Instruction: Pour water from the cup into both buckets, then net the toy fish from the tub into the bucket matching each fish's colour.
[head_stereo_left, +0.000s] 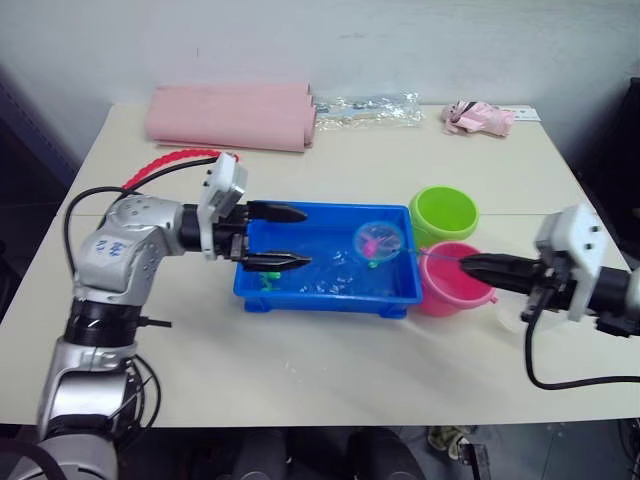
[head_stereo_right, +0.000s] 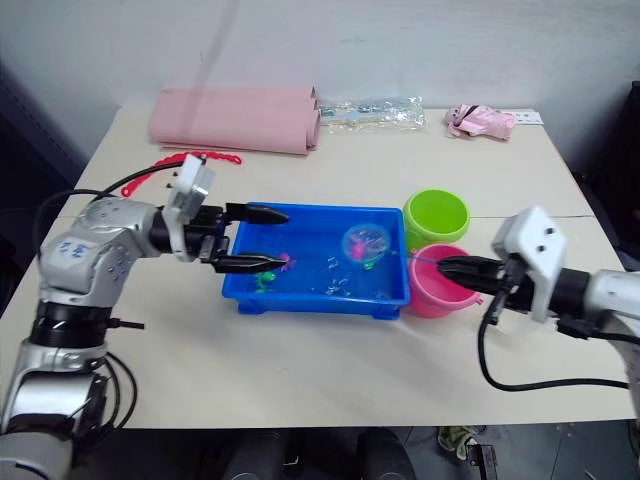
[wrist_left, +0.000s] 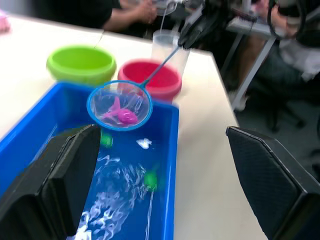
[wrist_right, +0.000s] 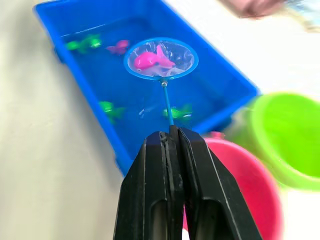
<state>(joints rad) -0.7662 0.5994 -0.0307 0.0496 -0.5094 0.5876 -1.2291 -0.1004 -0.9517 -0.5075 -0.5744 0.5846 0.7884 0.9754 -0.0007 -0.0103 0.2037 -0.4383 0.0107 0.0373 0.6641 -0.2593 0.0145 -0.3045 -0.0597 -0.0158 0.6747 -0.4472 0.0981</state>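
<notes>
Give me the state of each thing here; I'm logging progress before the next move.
Net: lifted over the tub, a pink fish in it.
Tub: holds water, several fish left.
Pink bucket: upright, beside the tub.
Green bucket: upright, behind the pink one.
Cup: upright, right of the pink bucket.
Right tool: shut on the net's handle.
Left tool: open, at the tub's left end.

At the worktop's far edge I see a folded pink cloth, a clear plastic bag and a small pink bundle; a red chain lies behind the left fingers.
</notes>
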